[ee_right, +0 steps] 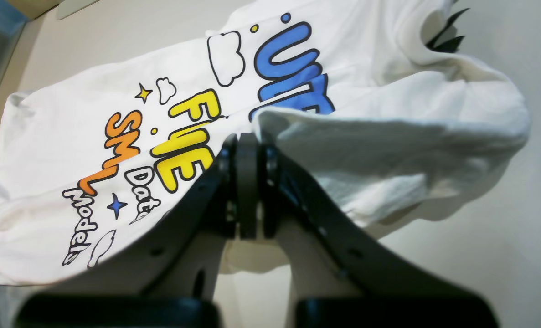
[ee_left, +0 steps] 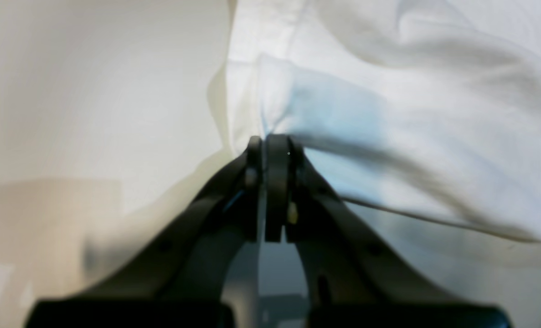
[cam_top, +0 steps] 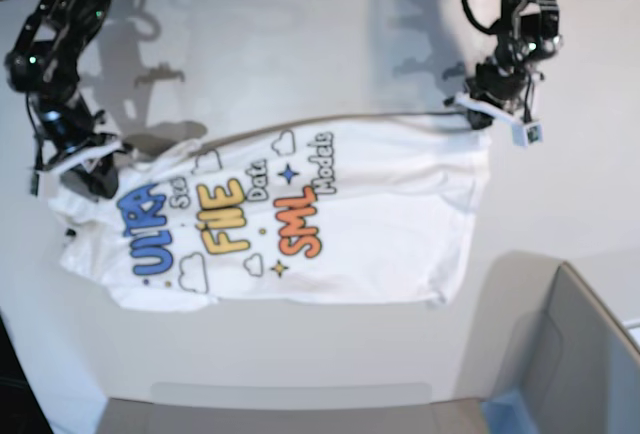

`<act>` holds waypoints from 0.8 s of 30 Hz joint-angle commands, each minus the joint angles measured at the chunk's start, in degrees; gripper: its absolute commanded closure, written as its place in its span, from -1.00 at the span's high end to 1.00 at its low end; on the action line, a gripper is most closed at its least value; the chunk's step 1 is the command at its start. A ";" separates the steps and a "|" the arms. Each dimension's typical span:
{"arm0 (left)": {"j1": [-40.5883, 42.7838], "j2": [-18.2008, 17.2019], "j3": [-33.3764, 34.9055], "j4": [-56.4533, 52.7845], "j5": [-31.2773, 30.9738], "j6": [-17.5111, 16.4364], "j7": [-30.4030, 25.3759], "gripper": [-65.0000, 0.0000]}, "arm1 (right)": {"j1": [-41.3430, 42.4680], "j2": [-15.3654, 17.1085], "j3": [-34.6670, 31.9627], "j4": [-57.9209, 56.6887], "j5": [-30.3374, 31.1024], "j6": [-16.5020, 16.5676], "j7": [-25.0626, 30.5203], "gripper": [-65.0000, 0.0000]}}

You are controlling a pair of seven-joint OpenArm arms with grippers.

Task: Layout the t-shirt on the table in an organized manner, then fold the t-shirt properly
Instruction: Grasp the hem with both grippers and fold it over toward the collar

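Grey box corner (cam_top: 575,354) lower right, apart from soft, wrinkled t-shirt (cam_top: 330,224) on smooth table (cam_top: 300,34). Left gripper (ee_left: 270,139) and right gripper (ee_right: 248,136) each pinch cloth.

The t-shirt (cam_top: 330,224) lies print-up on the table (cam_top: 300,44), a hand at each far corner.

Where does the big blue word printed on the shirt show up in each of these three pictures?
Left wrist: blue word not in view; only black lettering and a bit of orange print at the right edge.
Right wrist: blue word top centre, above the closed right gripper.
Base: blue word at left.
Shared landmark: the t-shirt.
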 commanded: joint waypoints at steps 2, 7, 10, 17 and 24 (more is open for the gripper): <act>1.82 -0.53 -1.87 5.34 -0.12 -0.39 -1.73 -1.00 | 0.91 1.33 0.10 1.81 1.37 0.30 2.86 -1.00; 6.48 0.53 -7.41 15.01 -0.12 -0.39 -1.82 -1.00 | 0.38 2.12 0.19 3.74 1.11 0.30 7.52 -1.00; 7.18 0.96 -10.05 15.10 -1.18 -0.39 -1.73 -1.00 | 0.74 3.26 0.10 3.92 1.19 0.30 7.61 -1.00; 8.42 0.96 -18.75 15.10 -15.95 -0.39 -1.38 -1.00 | 4.17 5.64 0.28 1.54 0.93 0.30 7.52 -1.00; -3.10 -0.88 -16.82 11.59 -19.64 -0.30 2.76 -1.00 | 15.07 9.68 -0.16 -18.59 0.93 0.30 7.69 -1.00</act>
